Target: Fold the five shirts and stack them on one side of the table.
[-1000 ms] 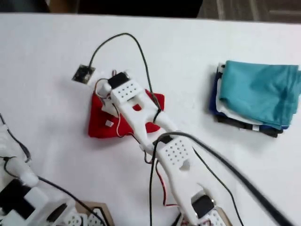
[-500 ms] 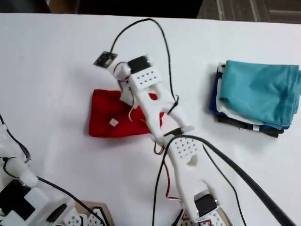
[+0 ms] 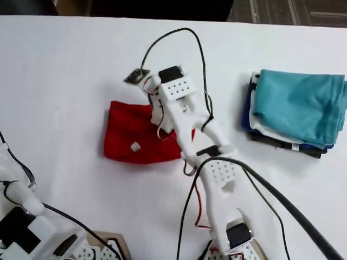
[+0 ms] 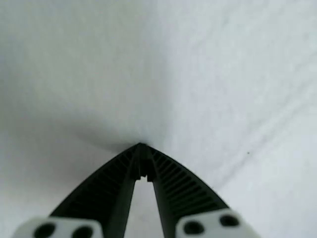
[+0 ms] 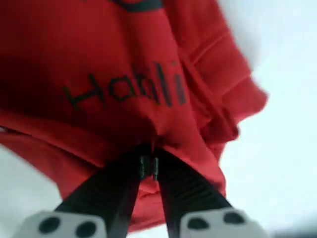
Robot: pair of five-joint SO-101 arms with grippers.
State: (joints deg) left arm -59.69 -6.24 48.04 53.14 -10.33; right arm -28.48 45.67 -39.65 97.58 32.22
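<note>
Shifted only slightly from a second ago, the red shirt (image 3: 135, 142) still lies as a flat, roughly rectangular fold near the middle of the white desk (image 3: 59, 59), with dark lettering across it. The right fingers (image 5: 183, 191) pinch a ridge of its cloth between their tips. The left fingers (image 4: 173, 183) are pressed together over bare desk. A stack of folded shirts (image 3: 295, 108), teal on top, sits well apart.
</note>
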